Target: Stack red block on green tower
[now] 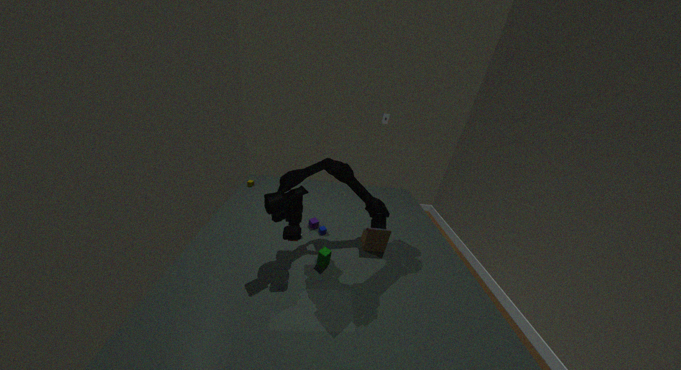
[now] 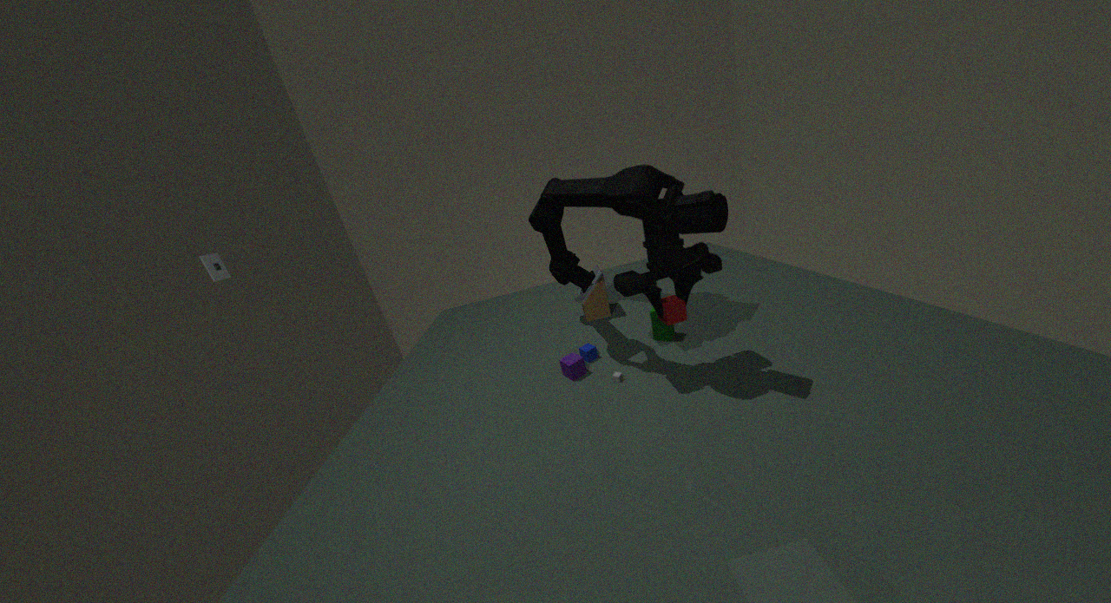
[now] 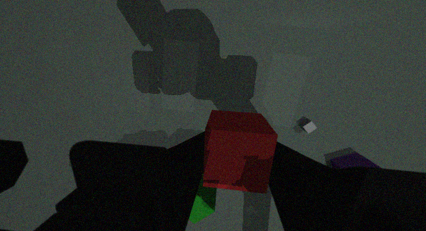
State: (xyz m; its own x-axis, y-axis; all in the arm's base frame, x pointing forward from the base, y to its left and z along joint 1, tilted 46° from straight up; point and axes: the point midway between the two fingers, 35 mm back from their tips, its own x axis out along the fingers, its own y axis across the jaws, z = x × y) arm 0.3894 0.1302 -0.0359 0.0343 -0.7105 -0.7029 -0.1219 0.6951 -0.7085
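One relation governs next move: claw (image 3: 237, 164) clamped on red block (image 3: 239, 149), carried clear of worktop (image 2: 777, 460). Green tower (image 1: 323, 259) upright, below and off to one side, not yet beneath block. Req. lateral shift, then descent.

Note the matt, smooth faces of the red block (image 3: 239, 151), uniform in colour and without gloss. The green tower (image 1: 323, 259) shows you the same flat, unreflective finish, as do the purple cube (image 2: 573, 365) and blue cube (image 2: 588, 352). The fingers pressed to the red block's sides appear matt black and featureless. The tabletop (image 2: 543, 483) reads as smooth, dull grey-green. The arm's base plate (image 1: 375, 240) looks wood-toned.
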